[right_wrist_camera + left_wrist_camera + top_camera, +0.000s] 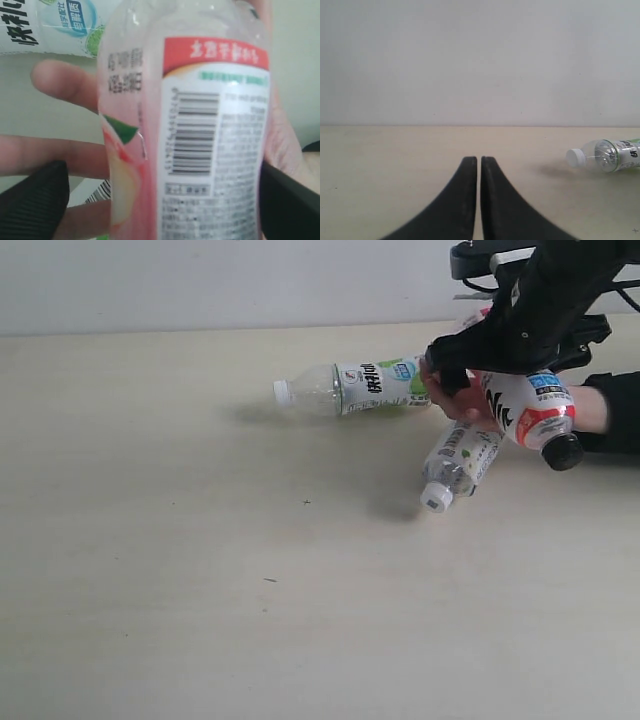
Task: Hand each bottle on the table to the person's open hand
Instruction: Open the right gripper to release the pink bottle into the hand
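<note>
A red-pink labelled bottle [530, 410] with a black cap lies across the person's open hand [452, 398] at the right edge of the table [200, 570]. My right gripper [515, 355] hangs over it, open. In the right wrist view the bottle [200, 130] stands between the jaws, with a gap to one finger [35, 200], and the hand's fingers [60, 82] lie behind it. A green-white labelled bottle [350, 387] lies on its side further left. A small white-capped bottle [460, 462] lies below the hand. My left gripper [479, 165] is shut and empty above the table.
The person's black sleeve [620, 410] comes in from the right edge. A bit of pink and white [478, 316] shows behind my right arm; it is the far end of the red-pink bottle. The green-white bottle [610, 155] lies far off to one side in the left wrist view.
</note>
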Tool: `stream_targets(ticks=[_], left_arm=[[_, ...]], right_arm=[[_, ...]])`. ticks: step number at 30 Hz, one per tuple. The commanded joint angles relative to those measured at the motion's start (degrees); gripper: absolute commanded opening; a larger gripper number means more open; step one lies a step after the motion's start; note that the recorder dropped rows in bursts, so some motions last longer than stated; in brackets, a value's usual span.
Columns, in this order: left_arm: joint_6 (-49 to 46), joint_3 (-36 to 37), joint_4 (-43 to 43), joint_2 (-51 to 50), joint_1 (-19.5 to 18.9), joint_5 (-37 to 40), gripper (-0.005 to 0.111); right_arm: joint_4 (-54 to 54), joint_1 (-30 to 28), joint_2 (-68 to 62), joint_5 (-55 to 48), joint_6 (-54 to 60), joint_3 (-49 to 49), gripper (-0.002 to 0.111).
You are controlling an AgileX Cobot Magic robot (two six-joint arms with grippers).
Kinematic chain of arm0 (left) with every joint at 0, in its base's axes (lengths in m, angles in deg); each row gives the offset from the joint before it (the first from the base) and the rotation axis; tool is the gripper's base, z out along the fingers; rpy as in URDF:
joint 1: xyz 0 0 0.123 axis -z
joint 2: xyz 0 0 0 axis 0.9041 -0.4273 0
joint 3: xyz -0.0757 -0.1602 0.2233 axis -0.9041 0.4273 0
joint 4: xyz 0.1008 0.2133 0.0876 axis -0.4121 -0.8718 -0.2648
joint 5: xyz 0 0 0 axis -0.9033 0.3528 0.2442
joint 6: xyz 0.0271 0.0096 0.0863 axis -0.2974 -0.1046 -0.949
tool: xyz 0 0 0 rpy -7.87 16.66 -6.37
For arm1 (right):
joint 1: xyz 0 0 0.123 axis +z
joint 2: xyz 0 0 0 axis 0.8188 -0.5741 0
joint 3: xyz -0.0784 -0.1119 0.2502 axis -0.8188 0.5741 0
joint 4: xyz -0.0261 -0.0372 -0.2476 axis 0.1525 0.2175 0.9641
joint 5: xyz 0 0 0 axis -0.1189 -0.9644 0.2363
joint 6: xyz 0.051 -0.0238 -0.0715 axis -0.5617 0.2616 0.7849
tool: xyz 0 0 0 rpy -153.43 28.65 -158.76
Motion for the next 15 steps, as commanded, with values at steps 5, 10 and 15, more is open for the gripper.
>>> stream_targets(ticks=[5,10,15], left_arm=[[-0.1,0.1,-0.2,0.4,-0.1,-0.1,0.005],[-0.1,0.1,-0.2,0.4,-0.1,-0.1,0.005],[-0.1,0.1,-0.2,0.4,-0.1,-0.1,0.005]], right_arm=[[0.7,-0.1,8.0,0.0,-0.3,-0.2,0.093],[-0.1,-0.1,15.2,-3.6,-0.2,-0.2,0.091],[0.3,-0.1,23.2,-6.4,3.3,1.5,0.066]])
